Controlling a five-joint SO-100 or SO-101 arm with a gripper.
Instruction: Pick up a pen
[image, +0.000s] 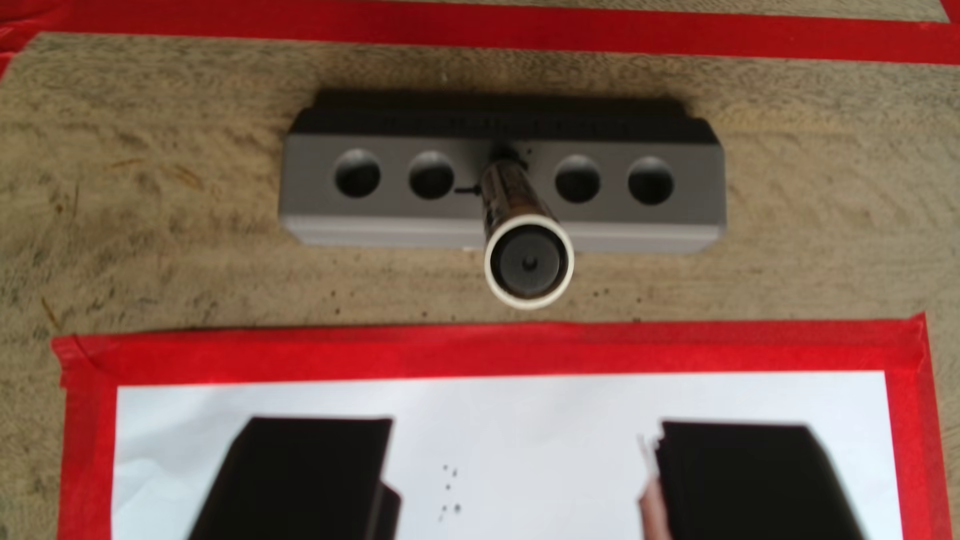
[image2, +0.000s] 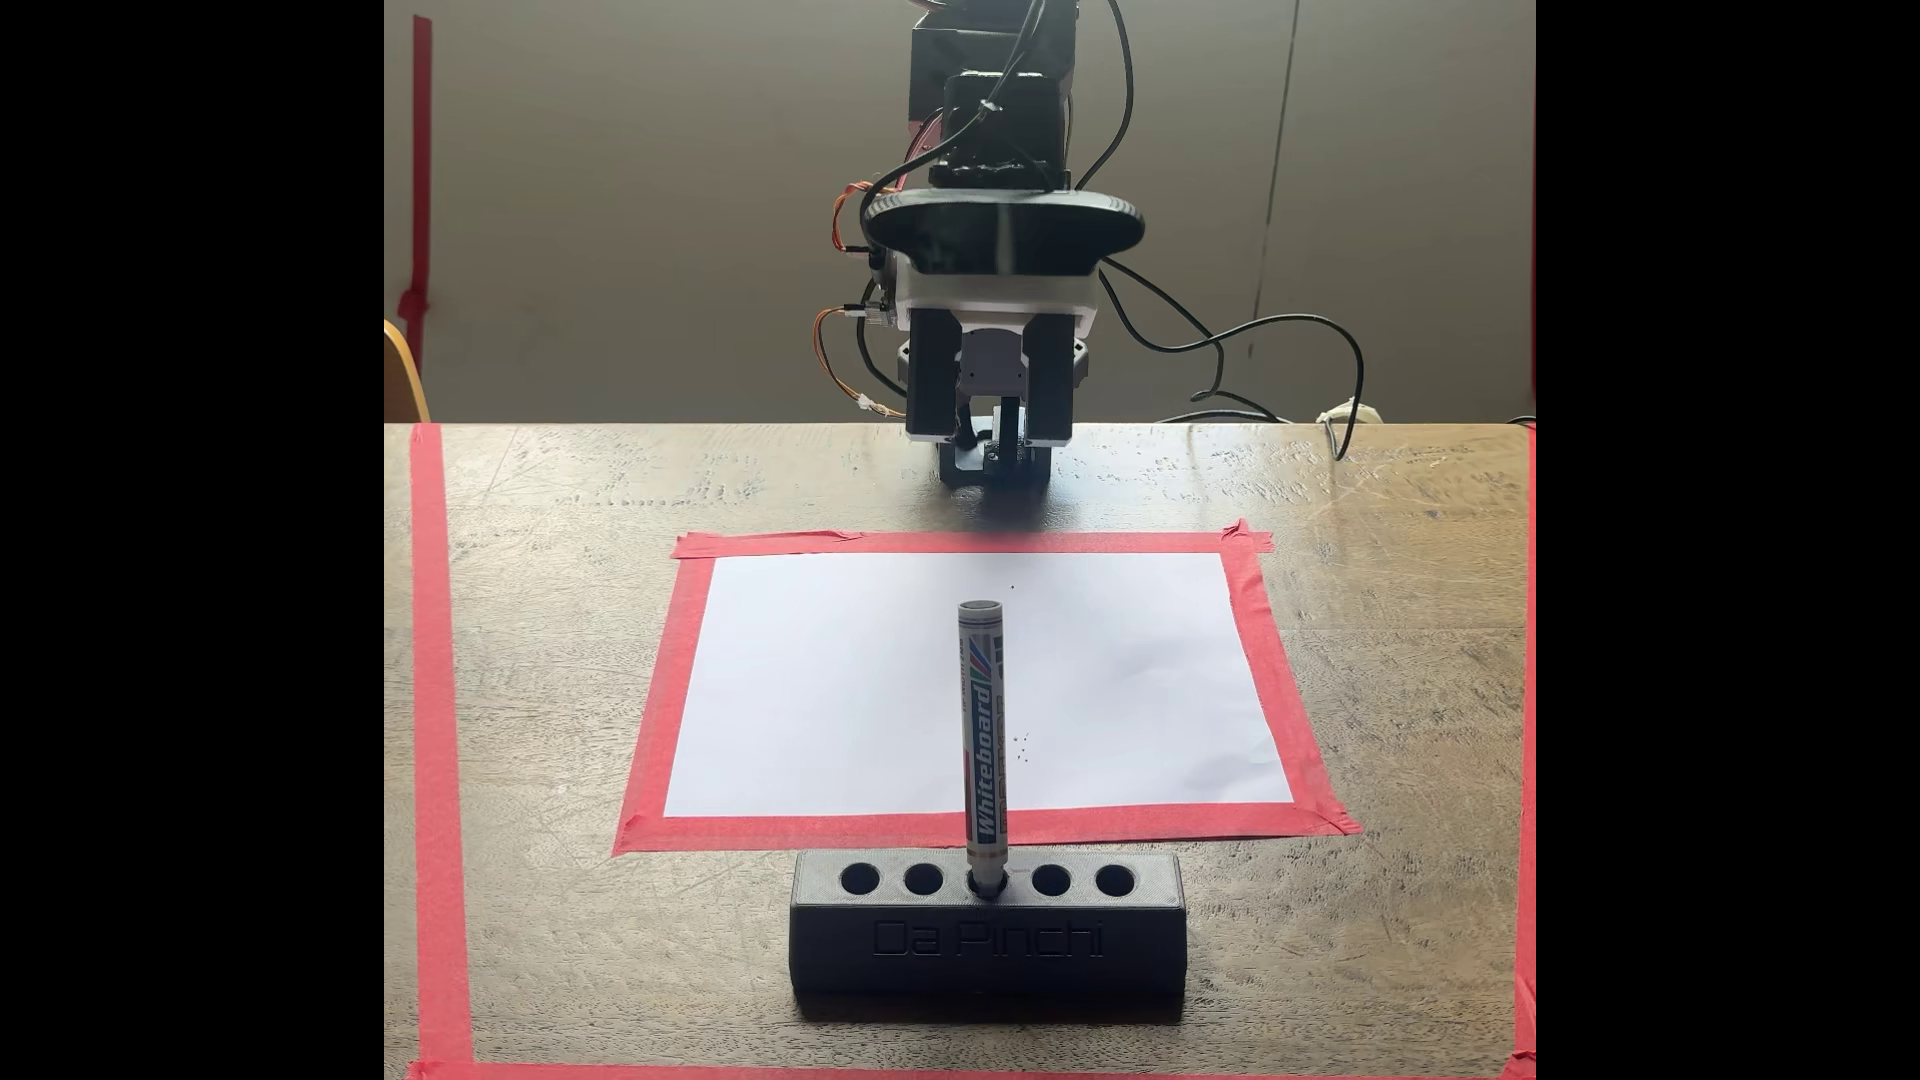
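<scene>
The wooden table (image2: 1351, 644) carries a white sheet of paper (image2: 831, 685) framed in red tape (image2: 665, 685). Just beside the sheet's near edge in the fixed view stands a dark pen holder (image2: 987, 940) with five holes in a row. The whiteboard marker (image2: 983, 743) stands upright in its middle hole, white-rimmed end up. Over the far side of the sheet, well apart from the holder, hang the fingers (image: 519, 477), spread wide and holding nothing.
</scene>
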